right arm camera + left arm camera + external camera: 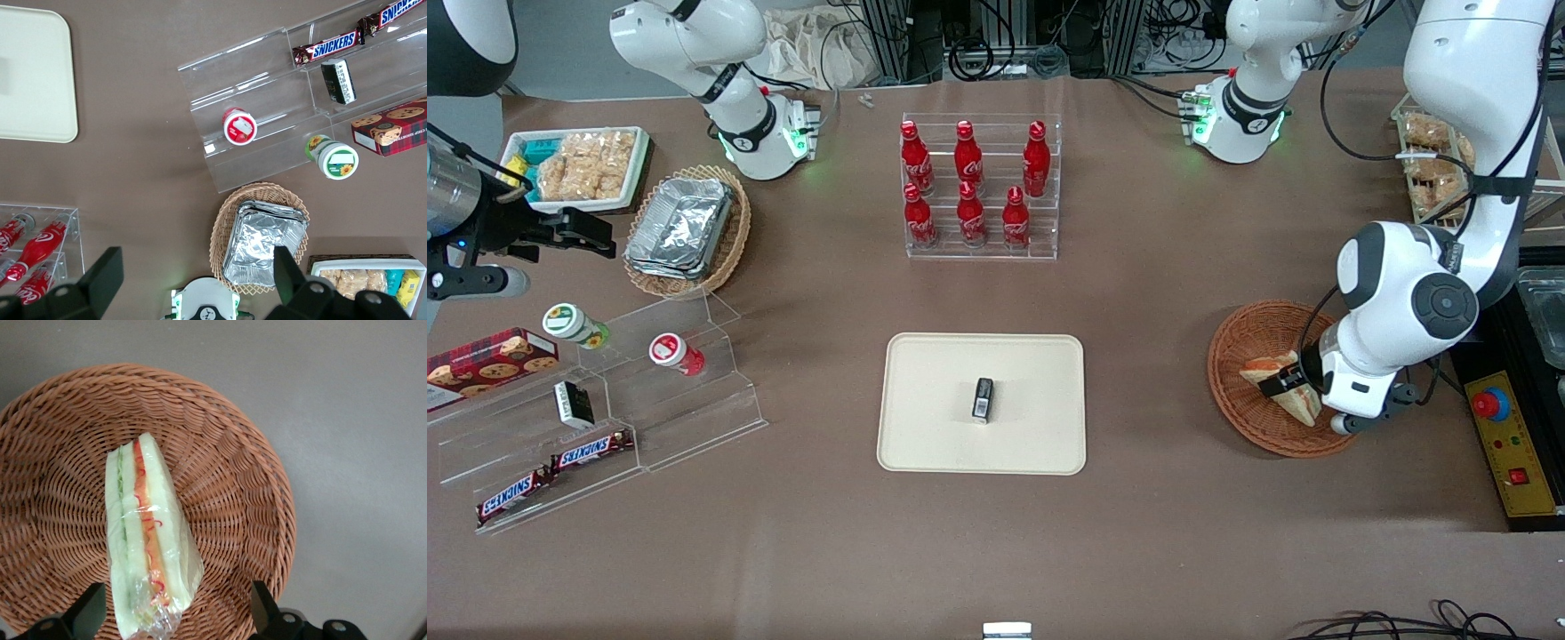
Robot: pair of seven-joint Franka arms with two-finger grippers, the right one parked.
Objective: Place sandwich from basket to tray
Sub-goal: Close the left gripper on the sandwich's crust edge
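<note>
The tray is lying nearest the front camera, a small dark packet sitting at its middle, bare tabletop stretching toward the working arm's end. There the gripper is hovering with fingers spread wide either side of the sandwich, which is resting in the basket with rim room around it.

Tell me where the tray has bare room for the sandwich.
The tray is bare all around the small dark packet at its middle; the widest patches lie between the packet and each short rim. The sandwich lies in the basket, the open claw straddling it. Crowding sits in the acrylic racks, away from the tray.
</note>
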